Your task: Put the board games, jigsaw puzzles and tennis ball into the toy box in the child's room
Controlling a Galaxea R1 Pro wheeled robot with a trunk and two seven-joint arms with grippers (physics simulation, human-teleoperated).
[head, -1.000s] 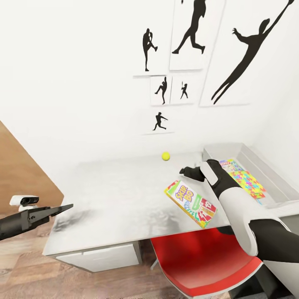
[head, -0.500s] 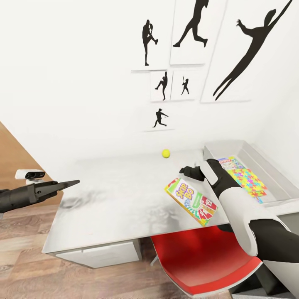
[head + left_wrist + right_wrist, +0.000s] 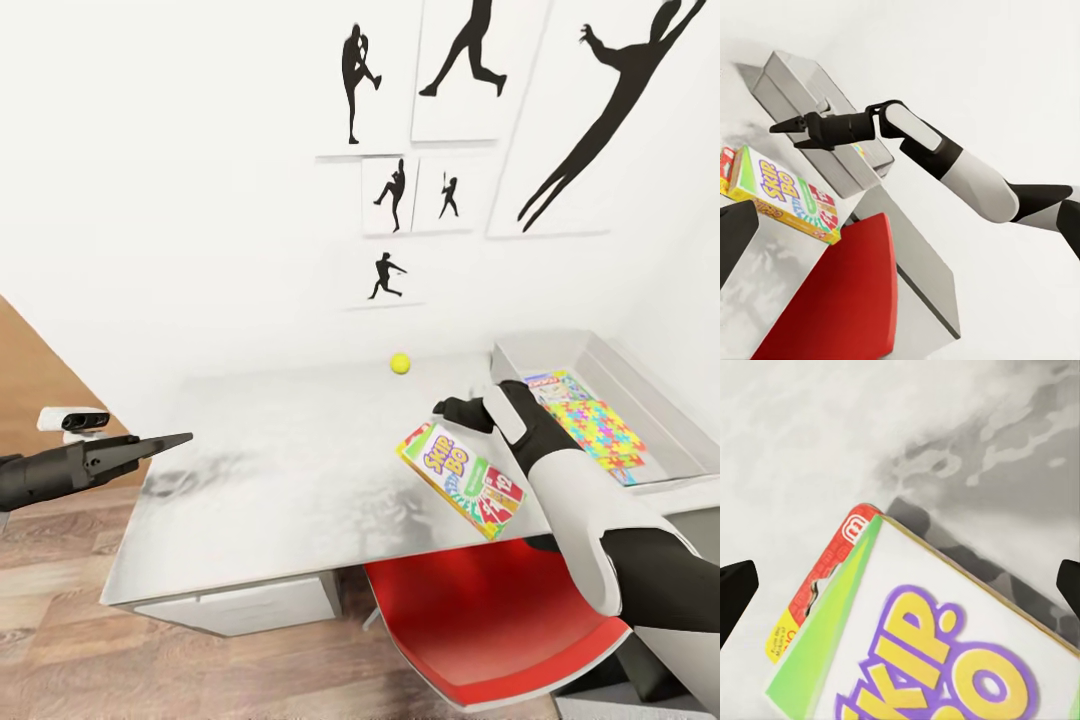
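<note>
While the right gripper [image 3: 452, 410] hovers just above the near-wall end of the Skip-Bo board game [image 3: 461, 479], its fingers spread wide in the right wrist view and grip nothing — the box lies flat on the table [image 3: 280, 480], near its front edge above the red chair [image 3: 490, 625]. Tennis ball [image 3: 400, 363] sits by the wall. Toy box [image 3: 650, 405] at the right holds a jigsaw puzzle [image 3: 600, 425] and another game box [image 3: 553, 381]. Left gripper [image 3: 170, 440] hangs off the table's left end — how far open, cannot tell.
</note>
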